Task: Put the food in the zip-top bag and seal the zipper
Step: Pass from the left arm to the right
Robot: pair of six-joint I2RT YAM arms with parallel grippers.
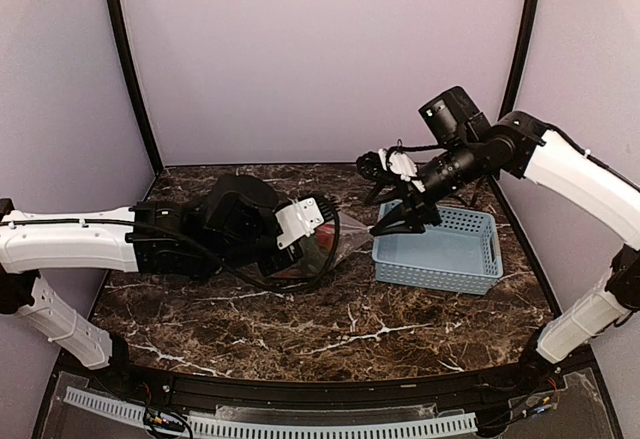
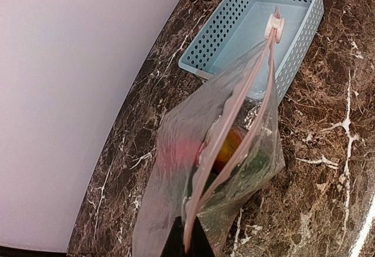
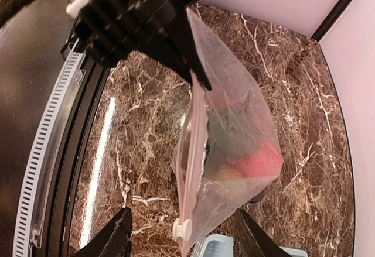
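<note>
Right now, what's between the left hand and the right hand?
The bag: its zipper runs from the left hand to the slider at the right hand. Right wrist view.

Plain lavender walls (image 1: 320, 59), black corner posts (image 1: 128, 69), dark white-veined marble tabletop (image 1: 300, 334).

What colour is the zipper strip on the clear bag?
Pinkish-white; the zipper shows best in the left wrist view.

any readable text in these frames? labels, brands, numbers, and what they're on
None: no readable text in any of the three views.
zip-top bag: clear plastic, no print or label visible.
blue basket: plain slotted walls, no marking.
white wrist plate on the left arm: blank as far as the top view shows.
Arm housings and marble table: no legible lettering.
</note>
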